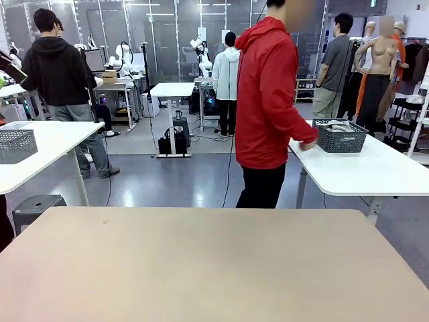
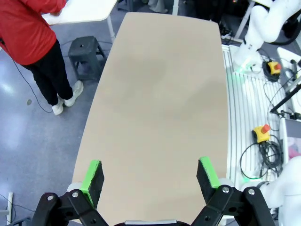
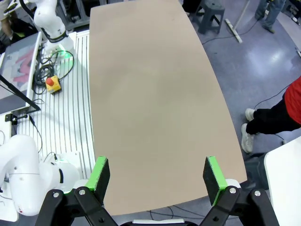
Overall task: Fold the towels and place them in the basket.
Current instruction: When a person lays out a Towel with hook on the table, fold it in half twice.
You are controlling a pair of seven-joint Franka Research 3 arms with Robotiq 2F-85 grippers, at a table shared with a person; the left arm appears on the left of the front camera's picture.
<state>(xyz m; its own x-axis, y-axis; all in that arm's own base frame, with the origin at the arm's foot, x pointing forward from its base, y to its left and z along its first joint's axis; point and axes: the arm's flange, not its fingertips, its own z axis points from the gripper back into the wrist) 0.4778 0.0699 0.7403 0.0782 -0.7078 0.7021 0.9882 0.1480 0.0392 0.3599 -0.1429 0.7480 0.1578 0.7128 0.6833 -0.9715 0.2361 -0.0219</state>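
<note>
Here, far left: a second mesh basket (image 1: pixel 15 146) sits on a white side table (image 1: pixel 64 133) at the left edge of the front view. The border cuts it off, and what it holds cannot be made out.
Left gripper: the left gripper (image 2: pixel 149 165) hangs high over the beige table (image 2: pixel 160 94), green pads spread wide and grasping nothing. It appears parked until cloth is brought to it.
Centre: a person in a red jacket (image 1: pixel 267 94) stands at the far side of the beige table, turned toward the right of the frame. One hand (image 1: pixel 308 144) rests at the near end of a white table (image 1: pixel 365 173), probably to fetch the work.
Basket: the basket (image 1: pixel 342 142) stands right of centre on that white table, just beside the hand and well apart from the beige table.
Towels: pale cloth (image 1: pixel 335 125) shows above the rim. These are likely the towels, kept there until handed over, but they are too small to tell colour, number or whether they are folded.
Right gripper: the right gripper (image 3: pixel 156 164) is likewise released, its jaws wide and empty above the beige table. It sits high, which would leave room for the person to lay things down.
Hidden: the person's other hand is behind the body, and the mesh wall screens the lower part of the basket. In both wrist views the bottom edge cuts off the arms behind the fingers.
</note>
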